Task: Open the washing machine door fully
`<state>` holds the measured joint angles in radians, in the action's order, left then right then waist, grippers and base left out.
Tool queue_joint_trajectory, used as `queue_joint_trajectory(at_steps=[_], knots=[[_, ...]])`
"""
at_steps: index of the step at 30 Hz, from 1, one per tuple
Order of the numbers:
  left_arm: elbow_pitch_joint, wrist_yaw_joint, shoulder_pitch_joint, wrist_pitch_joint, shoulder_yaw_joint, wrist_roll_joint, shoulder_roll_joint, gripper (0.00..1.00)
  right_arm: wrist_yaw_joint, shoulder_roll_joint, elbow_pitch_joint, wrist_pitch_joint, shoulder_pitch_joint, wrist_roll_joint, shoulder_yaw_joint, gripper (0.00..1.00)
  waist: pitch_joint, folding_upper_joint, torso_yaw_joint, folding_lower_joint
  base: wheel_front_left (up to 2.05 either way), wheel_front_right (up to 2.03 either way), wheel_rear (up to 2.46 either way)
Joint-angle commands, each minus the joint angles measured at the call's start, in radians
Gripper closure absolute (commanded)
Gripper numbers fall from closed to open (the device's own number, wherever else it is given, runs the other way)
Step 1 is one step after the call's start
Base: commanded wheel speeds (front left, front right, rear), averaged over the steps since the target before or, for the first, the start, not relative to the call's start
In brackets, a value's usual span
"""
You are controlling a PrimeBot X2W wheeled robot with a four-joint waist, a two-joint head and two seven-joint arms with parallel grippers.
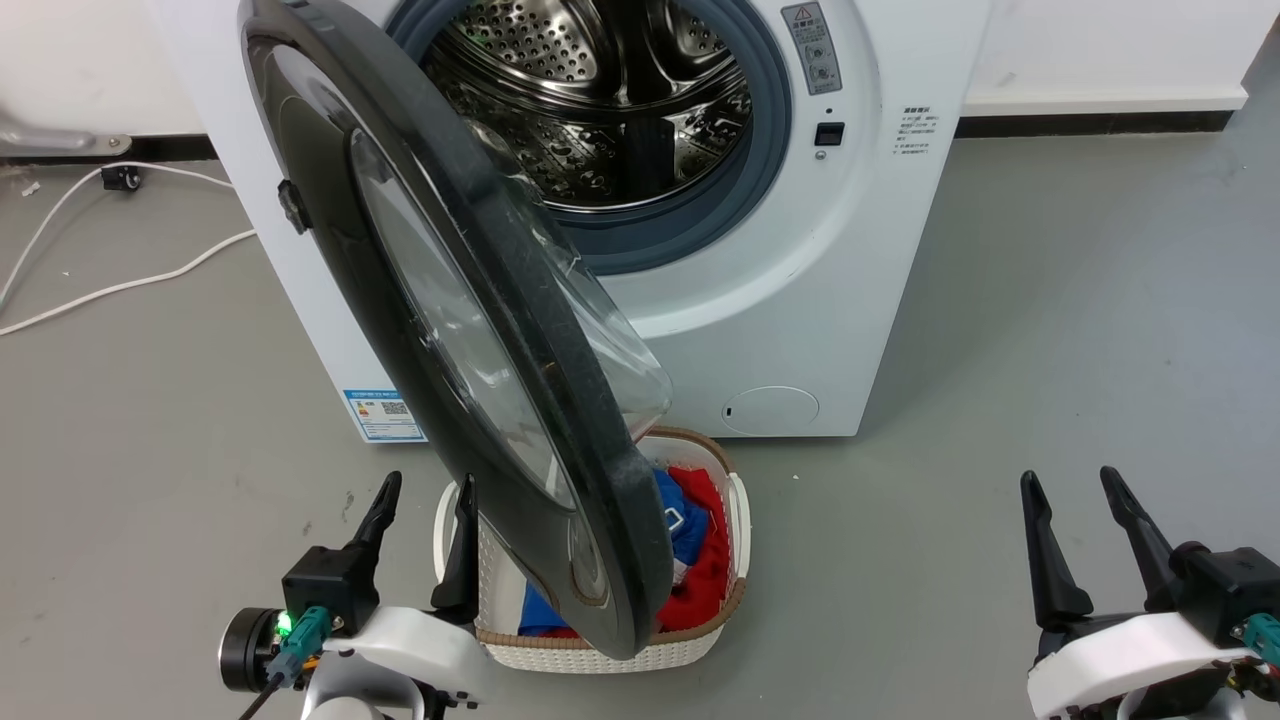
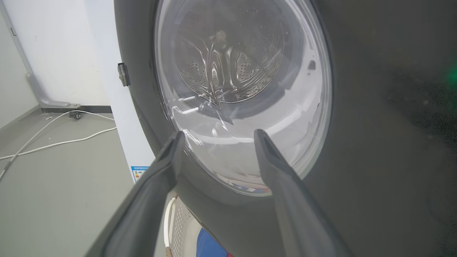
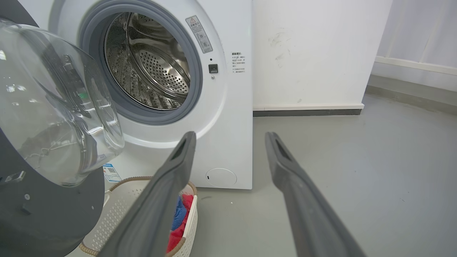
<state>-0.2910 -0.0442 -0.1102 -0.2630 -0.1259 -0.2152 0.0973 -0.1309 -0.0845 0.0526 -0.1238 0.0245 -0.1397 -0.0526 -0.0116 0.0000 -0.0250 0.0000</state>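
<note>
While the round glossy black door (image 1: 430,300) hangs half-open, left tool (image 1: 428,483) and right tool (image 1: 1070,478) gape empty. Opening looks half done; next, push it wider.

Light is bright, flat and diffuse in all three views, no hard shadows. Only a soft grey shadow on the floor (image 1: 1000,300) right of the washing machine (image 1: 800,300). Head view is sharp edge to edge.

Glare: white streaks on the glass of the washing machine door (image 1: 440,330), specular spots on the steel drum (image 3: 153,71).

Left wrist view: the door's black face goes dark and grainy at right, with a green glow (image 2: 451,76) at the edge. A green LED (image 1: 285,622) is lit on that wrist.

Both wrist views: left tool (image 2: 218,132) and right tool (image 3: 230,134) go soft toward the bottom edge, and straight lines lean at the frame edges.
</note>
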Motion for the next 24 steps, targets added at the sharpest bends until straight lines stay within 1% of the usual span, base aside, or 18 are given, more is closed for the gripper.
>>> queue_joint_trajectory(at_steps=[1,15,16,17,18,22,24], knots=[[0.002,0.000,-0.009,-0.002,0.001,0.003,0.005,0.00,0.000,0.005,0.000,-0.004,0.007,0.004,0.002,0.00,0.000,0.0000,-0.001,0.0000,0.00,0.00,0.00],[-0.005,-0.003,-0.018,-0.002,0.013,-0.006,-0.001,0.00,0.000,-0.001,0.008,0.005,0.002,0.018,0.018,0.00,-0.004,0.0000,-0.001,0.0000,0.00,0.00,0.00],[-0.006,-0.004,-0.020,-0.002,0.013,-0.006,-0.001,0.13,0.000,-0.002,0.010,0.003,0.001,0.017,0.018,0.00,-0.004,0.0000,-0.001,0.0000,0.00,0.00,0.00],[-0.008,-0.006,-0.020,-0.002,0.012,-0.007,-0.001,0.73,0.000,-0.002,0.013,0.003,0.001,0.017,0.019,0.00,-0.003,0.0000,-0.002,0.0000,0.00,0.00,0.00],[-0.009,-0.006,-0.020,-0.002,0.013,-0.007,0.000,1.00,0.000,-0.002,0.014,0.002,0.000,0.017,0.019,0.00,-0.002,0.0000,-0.003,0.0000,0.00,0.00,0.00],[-0.002,-0.008,-0.028,-0.002,0.021,-0.011,0.006,1.00,0.000,-0.004,0.020,-0.001,-0.002,0.019,0.023,0.00,-0.001,0.0000,-0.007,0.0000,0.00,0.00,0.00],[0.032,0.001,-0.050,-0.002,0.037,-0.010,0.016,1.00,0.000,-0.005,0.023,-0.005,-0.011,0.013,0.024,0.00,-0.007,0.0000,-0.009,0.0000,0.00,0.00,0.00]])
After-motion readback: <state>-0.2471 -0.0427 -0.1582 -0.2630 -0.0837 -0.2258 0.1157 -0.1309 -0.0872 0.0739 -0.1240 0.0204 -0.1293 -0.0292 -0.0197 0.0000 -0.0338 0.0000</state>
